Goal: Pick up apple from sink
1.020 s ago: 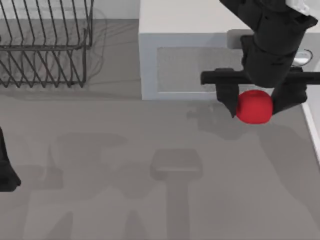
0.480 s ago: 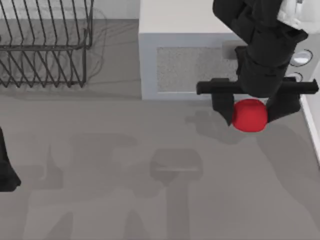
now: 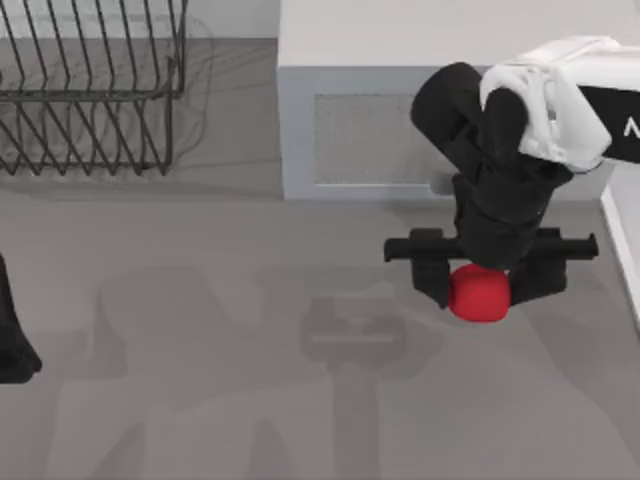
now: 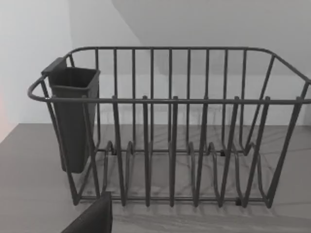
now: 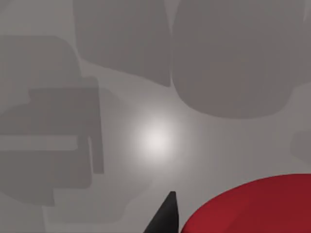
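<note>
The apple (image 3: 480, 298) is a bright red rounded blob. My right gripper (image 3: 481, 288) is shut on it, one black finger on each side, at the right of the top view. It hangs over the flat grey surface (image 3: 250, 300), which I take for the sink floor, just in front of a white block (image 3: 370, 40). In the right wrist view the apple (image 5: 257, 206) shows next to one black fingertip (image 5: 165, 216), with grey floor and shadows beyond. My left arm (image 3: 12, 345) stays parked at the left edge.
A dark wire dish rack (image 3: 90, 90) stands at the back left; the left wrist view shows the rack (image 4: 170, 126) with a dark cup holder (image 4: 73, 116) on its side. A white rim (image 3: 625, 250) runs along the right edge.
My right arm has carried the apple forward and slightly left, away from the white block's front face. The left arm has not moved.
</note>
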Tool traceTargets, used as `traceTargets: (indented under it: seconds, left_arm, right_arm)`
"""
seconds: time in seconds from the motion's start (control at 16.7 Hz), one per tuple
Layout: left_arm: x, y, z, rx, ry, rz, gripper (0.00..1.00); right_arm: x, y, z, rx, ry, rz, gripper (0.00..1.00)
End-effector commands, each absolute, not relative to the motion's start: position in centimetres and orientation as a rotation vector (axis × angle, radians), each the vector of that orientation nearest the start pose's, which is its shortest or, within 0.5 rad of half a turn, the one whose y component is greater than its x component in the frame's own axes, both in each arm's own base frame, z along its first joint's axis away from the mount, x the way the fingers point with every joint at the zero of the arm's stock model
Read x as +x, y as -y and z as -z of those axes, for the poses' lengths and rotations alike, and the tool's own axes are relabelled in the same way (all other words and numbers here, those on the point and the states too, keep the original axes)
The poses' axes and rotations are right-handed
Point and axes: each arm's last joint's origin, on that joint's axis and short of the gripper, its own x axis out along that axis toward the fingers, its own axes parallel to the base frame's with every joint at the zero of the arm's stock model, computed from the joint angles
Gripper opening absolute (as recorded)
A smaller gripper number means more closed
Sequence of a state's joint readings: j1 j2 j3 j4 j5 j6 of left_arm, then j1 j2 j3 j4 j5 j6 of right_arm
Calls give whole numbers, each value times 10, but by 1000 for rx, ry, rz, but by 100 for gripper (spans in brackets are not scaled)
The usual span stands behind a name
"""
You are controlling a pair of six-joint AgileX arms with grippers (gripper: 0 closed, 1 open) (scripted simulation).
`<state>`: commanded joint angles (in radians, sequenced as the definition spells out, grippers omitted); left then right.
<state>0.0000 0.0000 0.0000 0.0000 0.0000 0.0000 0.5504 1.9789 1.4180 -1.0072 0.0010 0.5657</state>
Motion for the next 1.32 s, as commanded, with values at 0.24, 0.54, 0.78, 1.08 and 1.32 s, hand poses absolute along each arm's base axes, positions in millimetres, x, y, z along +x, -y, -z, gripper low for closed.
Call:
traceTargets:
  seconds: [0.24, 0.54, 0.78, 1.08, 1.32]
  left_arm:
    - [106, 1, -160, 0, 0, 0, 100]
    - [106, 1, -160, 0, 0, 0, 100]
    - [106, 1, -160, 0, 0, 0, 100]
    - [106, 1, -160, 0, 0, 0, 100]
    - [106, 1, -160, 0, 0, 0, 100]
  right_arm:
    - [314, -196, -160, 8, -1571, 8, 0]
    - [314, -196, -160, 8, -1571, 8, 30]
    - [314, -196, -160, 8, -1571, 8, 60]
    - [314, -196, -160, 8, -1571, 8, 98]
    - [314, -196, -160, 8, -1571, 8, 100]
